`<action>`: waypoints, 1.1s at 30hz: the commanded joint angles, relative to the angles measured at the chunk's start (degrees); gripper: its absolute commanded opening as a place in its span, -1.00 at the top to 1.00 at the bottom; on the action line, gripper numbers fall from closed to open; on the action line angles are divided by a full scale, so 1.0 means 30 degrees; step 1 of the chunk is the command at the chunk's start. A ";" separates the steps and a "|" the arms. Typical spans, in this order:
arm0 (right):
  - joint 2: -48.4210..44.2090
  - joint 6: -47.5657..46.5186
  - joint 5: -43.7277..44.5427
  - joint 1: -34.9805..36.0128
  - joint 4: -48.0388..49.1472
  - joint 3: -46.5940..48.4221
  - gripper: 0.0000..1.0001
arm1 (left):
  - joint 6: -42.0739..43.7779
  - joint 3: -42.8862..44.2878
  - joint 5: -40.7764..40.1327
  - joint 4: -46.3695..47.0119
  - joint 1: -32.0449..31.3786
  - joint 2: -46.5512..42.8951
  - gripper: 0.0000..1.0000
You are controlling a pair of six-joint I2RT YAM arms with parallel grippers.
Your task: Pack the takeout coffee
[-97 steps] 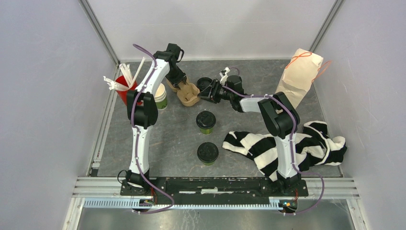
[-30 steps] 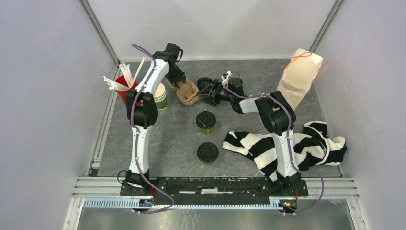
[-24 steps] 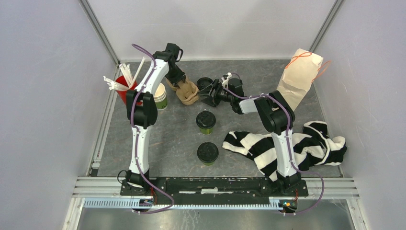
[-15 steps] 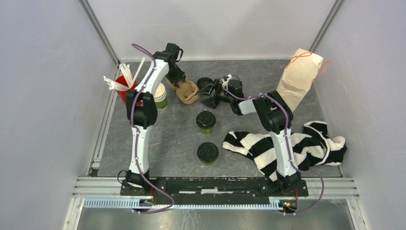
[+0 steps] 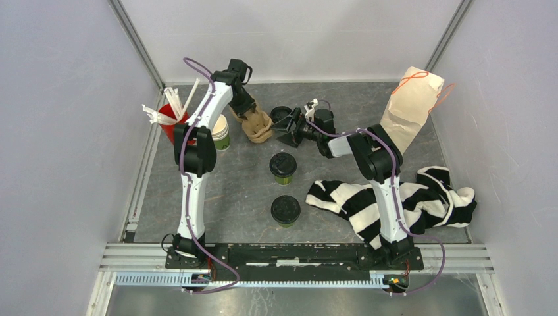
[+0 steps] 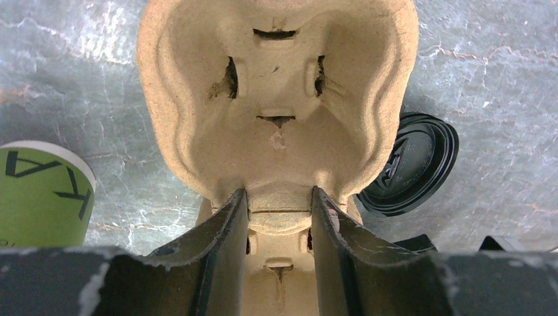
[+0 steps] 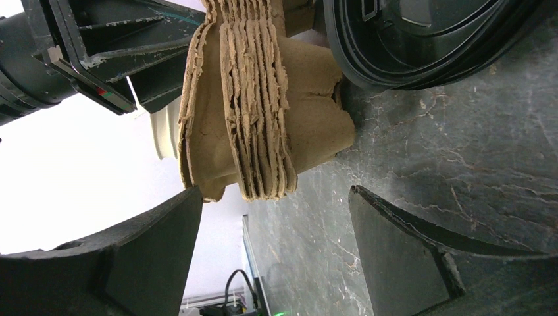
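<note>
The takeout coffee (image 5: 283, 166), two green cups under black lids, stands in the middle of the grey, stone-patterned surface (image 5: 237, 197). The cups are apart, one nearer the arms than the other, and neither is in a carrier. Pale walls (image 5: 59, 131) close the surface in on three sides.

One black-and-white striped cloth (image 5: 421, 197) lies crumpled at the near right, and one brown paper bag (image 5: 408, 108) sits at the far right. At the far left is a nested stack of brown pulp carriers (image 5: 255, 126), too tightly packed to count. Beside it are one red cup (image 5: 170, 125) of white straws (image 5: 172, 102) and some nested open green cups (image 5: 220, 131). One loose black lid (image 5: 281, 114) lies just right of the stack.

The left arm reaches far forward with its left hand (image 6: 279, 197) pointing down. Its fingers are clamped on the middle ridge of the top carrier. The right arm stretches low across to the left. Its right hand (image 7: 275, 194) is turned on its side just short of the stack, fingers spread wide and holding nothing.
</note>
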 commanded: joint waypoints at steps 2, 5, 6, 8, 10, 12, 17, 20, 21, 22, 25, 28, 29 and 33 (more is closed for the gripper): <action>0.0031 -0.0825 0.0422 -0.0049 -0.0420 0.0917 -0.76 | 0.3708 -0.0384 0.2217 0.0837 -0.0739 -0.1333 -0.12; 0.0243 -0.0771 0.0254 -0.0134 -0.0479 0.0994 -0.76 | 0.4957 -0.0340 0.2783 0.1152 -0.0754 -0.1834 -0.44; 0.0284 -0.0765 0.0229 -0.0156 -0.0484 0.1009 -0.76 | 0.5375 -0.0348 0.3009 0.1244 -0.0782 -0.2023 -0.52; 0.0369 -0.0754 0.0180 -0.0141 -0.0527 0.1129 -0.76 | 0.6320 -0.0484 0.2838 0.1253 -0.0979 -0.2493 -0.67; 0.0478 -0.0710 0.0091 -0.0179 -0.0610 0.1315 -0.76 | 0.7470 -0.1005 0.2416 0.1346 -0.1326 -0.3161 -0.84; 0.0548 -0.0714 0.0070 -0.0197 -0.0713 0.1490 -0.76 | 0.8180 -0.1872 0.2785 0.1851 -0.1638 -0.3769 -0.94; 0.0393 -0.0848 -0.0131 -0.0239 -0.1032 0.1630 -0.75 | 0.8750 -0.3691 0.1737 0.1911 -0.2483 -0.4799 -0.84; 0.0041 -0.2449 -0.0241 -0.0296 -0.2946 0.2266 -0.73 | 0.7573 -0.5047 0.1135 0.1714 -0.2240 -0.5529 -0.79; -0.0061 -0.3163 -0.0257 -0.0336 -0.3601 0.2538 -0.73 | 0.7134 -0.5650 0.1188 0.2036 -0.2011 -0.5898 -0.83; -0.0142 -0.3599 -0.0256 -0.0351 -0.4221 0.2774 -0.71 | 0.6808 -0.6216 0.1199 0.2398 -0.1803 -0.6197 -0.86; -0.0451 -0.4192 -0.0328 -0.0338 -0.4865 0.2983 -0.62 | 0.6538 -0.6416 0.0767 0.2501 -0.1412 -0.6233 -0.87; -0.0914 -0.4418 -0.0292 -0.0341 -0.5147 0.2917 -0.53 | 0.6656 -0.5867 0.0582 0.2032 -0.1340 -0.5423 -0.88; -0.1032 -0.4489 -0.0263 -0.0348 -0.5347 0.2968 -0.52 | 0.6759 -0.5693 0.0625 0.1823 -0.1342 -0.5134 -0.88; -0.1294 -0.4617 -0.0128 -0.0334 -0.5845 0.2921 -0.41 | 0.7387 -0.5894 0.2327 0.2132 -0.1338 -0.4749 -0.70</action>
